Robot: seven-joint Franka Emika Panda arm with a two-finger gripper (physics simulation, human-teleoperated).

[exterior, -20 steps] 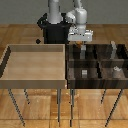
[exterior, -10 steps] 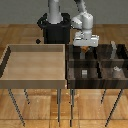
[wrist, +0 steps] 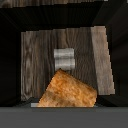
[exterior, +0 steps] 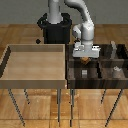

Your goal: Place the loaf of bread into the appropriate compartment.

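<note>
Golden-brown loaf of bread, darker crust. Dark striped-wood bin; compartment floor grey-brown, grained. Small grey cube. Pale-wood tray.

Two raised stands on thin metal legs rest on a wooden plank floor, set side by side and touching. The exterior view's left holds a large pale-wood tray. The right holds a dark striped-wood bin; small grey blocks lie in its cells.

fingers gripping bread, over bin
</note>
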